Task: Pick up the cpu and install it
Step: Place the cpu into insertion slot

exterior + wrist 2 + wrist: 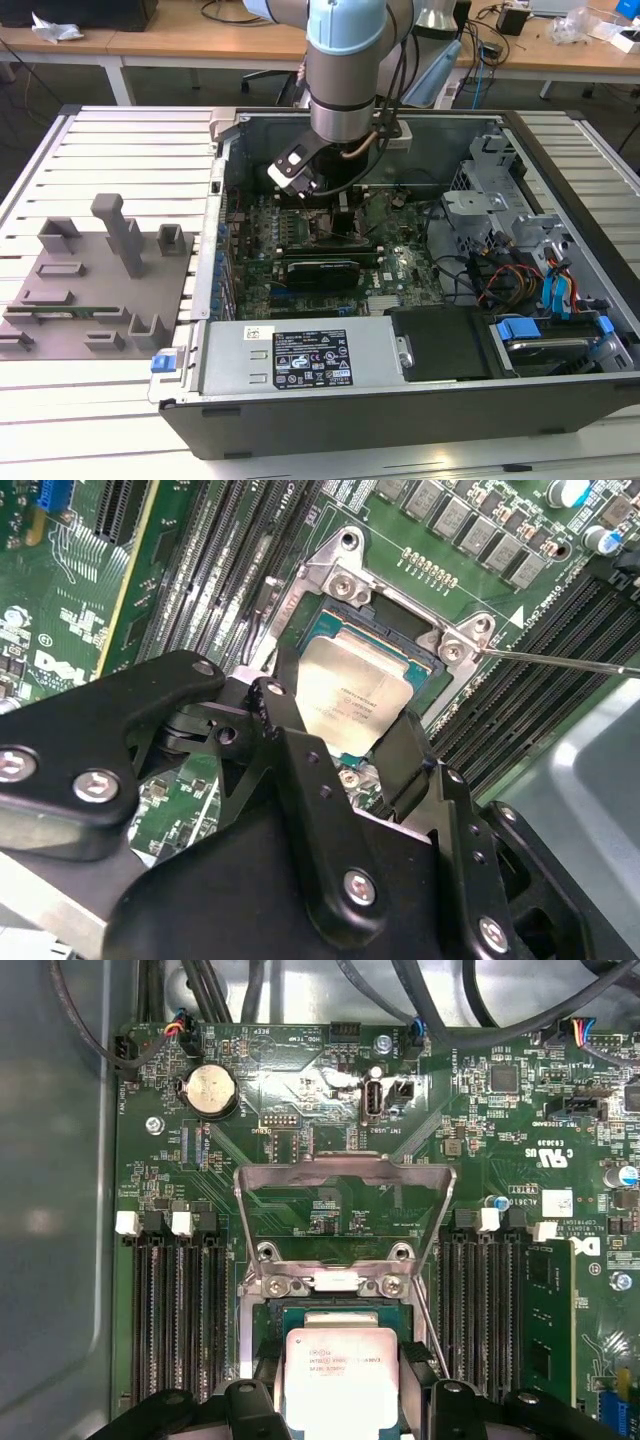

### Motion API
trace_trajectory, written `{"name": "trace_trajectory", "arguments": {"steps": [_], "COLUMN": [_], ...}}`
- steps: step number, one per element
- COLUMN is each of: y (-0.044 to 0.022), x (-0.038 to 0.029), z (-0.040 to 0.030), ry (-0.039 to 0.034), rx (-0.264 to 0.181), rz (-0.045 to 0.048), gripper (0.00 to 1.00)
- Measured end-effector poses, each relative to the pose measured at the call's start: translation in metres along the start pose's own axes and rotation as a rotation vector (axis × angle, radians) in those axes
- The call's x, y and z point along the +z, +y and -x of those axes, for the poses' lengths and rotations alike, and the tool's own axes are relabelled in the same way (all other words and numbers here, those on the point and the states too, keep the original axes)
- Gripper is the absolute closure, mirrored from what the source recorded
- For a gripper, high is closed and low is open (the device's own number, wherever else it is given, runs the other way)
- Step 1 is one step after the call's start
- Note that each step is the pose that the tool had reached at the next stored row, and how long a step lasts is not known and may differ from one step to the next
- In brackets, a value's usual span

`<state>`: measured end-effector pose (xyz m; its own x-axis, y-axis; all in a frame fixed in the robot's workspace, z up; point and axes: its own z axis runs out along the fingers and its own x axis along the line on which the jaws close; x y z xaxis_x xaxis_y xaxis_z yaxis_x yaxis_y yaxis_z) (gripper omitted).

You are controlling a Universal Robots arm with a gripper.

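Two memory-slot banks [175, 1320] flank the apparently gripped cpu [340, 1380].

cpu [355, 695]: flat square, silvery lid facing up, print visible, level. Centred between the fingers of the gripper [350, 742], clamped on 2 opposite edges, just over the open socket [415, 650].
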<state>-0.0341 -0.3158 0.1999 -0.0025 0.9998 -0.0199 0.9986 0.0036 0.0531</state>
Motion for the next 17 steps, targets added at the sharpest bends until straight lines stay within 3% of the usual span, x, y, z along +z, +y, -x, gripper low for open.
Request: {"name": "trace_trajectory", "arguments": {"steps": [17], "y": [-0.0001], "x": [0.0016], "z": [-0.0022], "ry": [-0.0002], "rx": [0.0], "rz": [-0.0002], "gripper": [0.46]}}
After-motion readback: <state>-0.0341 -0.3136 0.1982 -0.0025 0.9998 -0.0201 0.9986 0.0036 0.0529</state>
